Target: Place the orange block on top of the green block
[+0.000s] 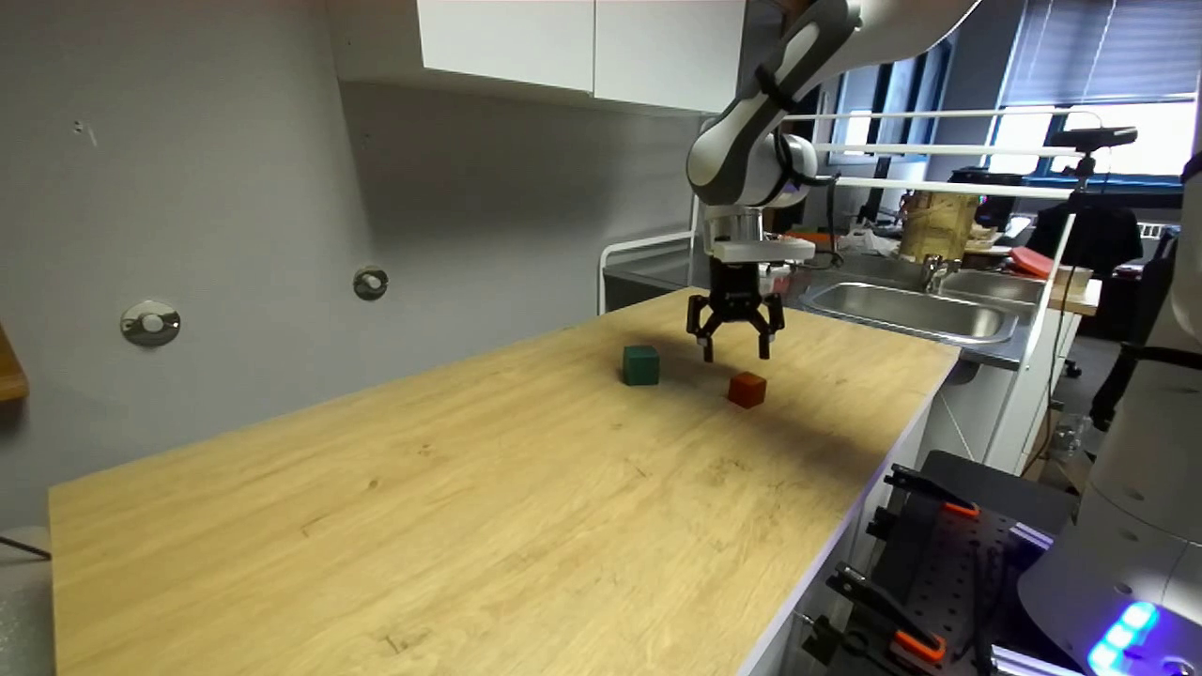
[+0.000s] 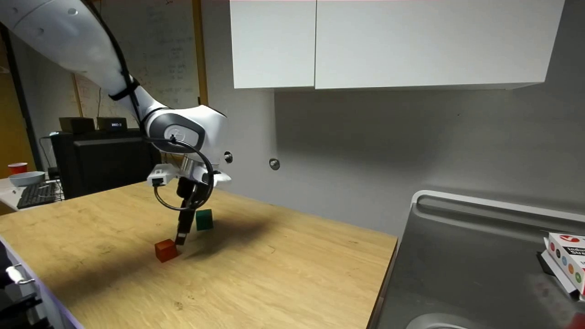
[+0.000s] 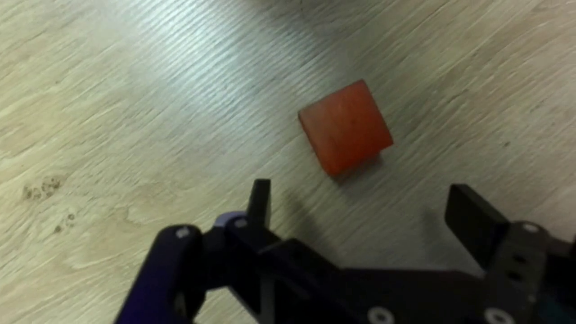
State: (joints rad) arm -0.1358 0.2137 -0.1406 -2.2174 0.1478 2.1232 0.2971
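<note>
The orange block [image 1: 747,390] is a small reddish-orange cube resting on the wooden tabletop; it also shows in an exterior view [image 2: 166,250] and in the wrist view [image 3: 345,128]. The green block [image 1: 640,365] is a dark green cube on the tabletop, apart from the orange one; it also shows in an exterior view [image 2: 204,220] but is out of the wrist view. My gripper [image 1: 736,356] is open and empty, pointing down above the table close to the orange block. In the wrist view, the block lies just beyond the open fingertips [image 3: 360,185], not between them.
The wooden table [image 1: 423,507] runs along a grey wall with white cabinets [image 1: 507,42] above. A metal sink [image 1: 916,310] is past the table's end. A dark counter [image 2: 466,265] with a white box [image 2: 568,260] stands beside the table.
</note>
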